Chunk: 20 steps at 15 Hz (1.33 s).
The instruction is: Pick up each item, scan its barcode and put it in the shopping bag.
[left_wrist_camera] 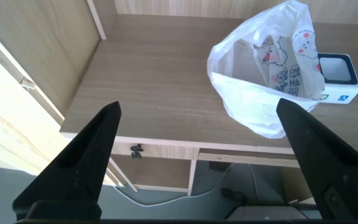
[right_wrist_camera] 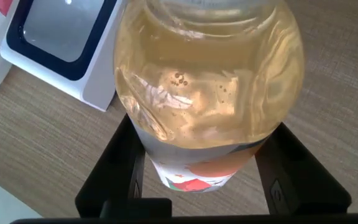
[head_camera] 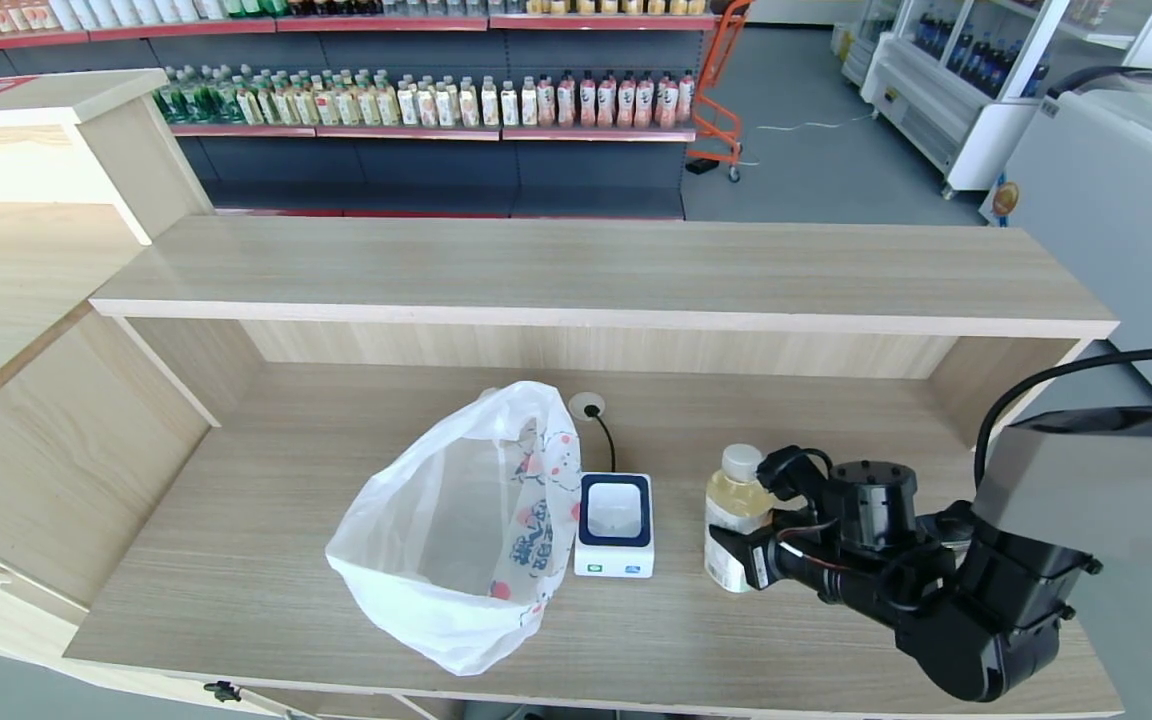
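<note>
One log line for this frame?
right tool: shut on drink bottle, upright on counter beside barcode scanner | left tool: open, empty | shopping bag: open, looks empty

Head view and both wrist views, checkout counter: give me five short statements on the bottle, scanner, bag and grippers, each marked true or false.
1. The right gripper has the bottle between its fingers. True.
2. The bottle lies inside the shopping bag. False: it stands upright on the counter, outside the bag.
3. The left gripper is open and holds nothing. True.
4. The scanner stands between the shopping bag and the bottle. True.
5. The bottle's cap is off. False: the white cap sits on the bottle.
</note>
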Tool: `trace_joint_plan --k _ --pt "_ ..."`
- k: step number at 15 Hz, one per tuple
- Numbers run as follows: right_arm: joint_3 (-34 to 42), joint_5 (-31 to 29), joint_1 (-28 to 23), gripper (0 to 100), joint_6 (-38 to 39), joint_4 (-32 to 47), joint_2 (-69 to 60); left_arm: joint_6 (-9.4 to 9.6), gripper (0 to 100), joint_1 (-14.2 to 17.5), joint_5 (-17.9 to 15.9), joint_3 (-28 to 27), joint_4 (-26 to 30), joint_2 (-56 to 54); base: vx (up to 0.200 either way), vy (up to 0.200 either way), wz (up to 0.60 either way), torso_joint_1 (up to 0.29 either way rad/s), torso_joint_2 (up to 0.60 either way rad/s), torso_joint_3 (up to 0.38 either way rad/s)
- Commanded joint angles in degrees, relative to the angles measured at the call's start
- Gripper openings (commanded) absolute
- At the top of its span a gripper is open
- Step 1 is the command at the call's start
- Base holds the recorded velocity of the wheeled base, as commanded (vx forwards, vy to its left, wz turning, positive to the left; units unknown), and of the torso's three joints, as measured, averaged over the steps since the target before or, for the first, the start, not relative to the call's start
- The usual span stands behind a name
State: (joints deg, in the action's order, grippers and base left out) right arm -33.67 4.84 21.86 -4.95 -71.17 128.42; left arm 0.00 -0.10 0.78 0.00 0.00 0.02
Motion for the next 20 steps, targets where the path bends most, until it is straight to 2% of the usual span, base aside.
trace_joint_plan --k 1,3,5,6,8,9,10,11,14,16,20 --pt "0.3 -0.8 0.0 0 -0.1 0.0 -1.4 0.0 100 0.0 0.0 0.0 0.0 0.0 0.0 0.0 0.0 0.0 0.0 0.0" --pt "-0.1 -2.5 -0.7 0 2.5 0.0 -6.8 0.0 100 0.0 0.0 0.0 0.0 0.0 0.0 0.0 0.0 0.0 0.0 0.0" --pt "0.2 1.7 -1.0 0 10.1 0.5 -14.2 0.0 100 0.0 0.0 0.0 0.0 0.0 0.0 0.0 0.0 0.0 0.0 0.0" --pt "1.6 8.1 -1.1 0 14.5 1.9 -21.3 0.0 100 0.0 0.0 0.0 0.0 0.0 0.0 0.0 0.0 0.0 0.0 0.0" --pt "4.8 18.3 -1.1 0 18.3 4.5 -28.7 0.0 100 0.0 0.0 0.0 0.0 0.0 0.0 0.0 0.0 0.0 0.0 0.0" --pt "7.5 26.0 -0.9 0 21.1 5.4 -33.2 0.0 100 0.0 0.0 0.0 0.0 0.0 0.0 0.0 0.0 0.0 0.0 0.0" --pt "8.4 28.2 -0.7 0 22.1 5.7 -34.5 0.0 100 0.0 0.0 0.0 0.0 0.0 0.0 0.0 0.0 0.0 0.0 0.0" --pt "9.6 33.4 1.6 0 24.5 6.7 -37.8 0.0 100 0.0 0.0 0.0 0.0 0.0 0.0 0.0 0.0 0.0 0.0 0.0" --pt "9.8 36.9 7.0 0 27.8 7.6 -40.4 0.0 100 0.0 0.0 0.0 0.0 0.0 0.0 0.0 0.0 0.0 0.0 0.0" --pt "10.9 37.0 10.0 0 27.5 7.5 -40.3 0.0 100 0.0 0.0 0.0 0.0 0.0 0.0 0.0 0.0 0.0 0.0 0.0" --pt "11.3 37.0 10.2 0 27.3 7.5 -38.4 0.0 100 0.0 0.0 0.0 0.0 0.0 0.0 0.0 0.0 0.0 0.0 0.0"
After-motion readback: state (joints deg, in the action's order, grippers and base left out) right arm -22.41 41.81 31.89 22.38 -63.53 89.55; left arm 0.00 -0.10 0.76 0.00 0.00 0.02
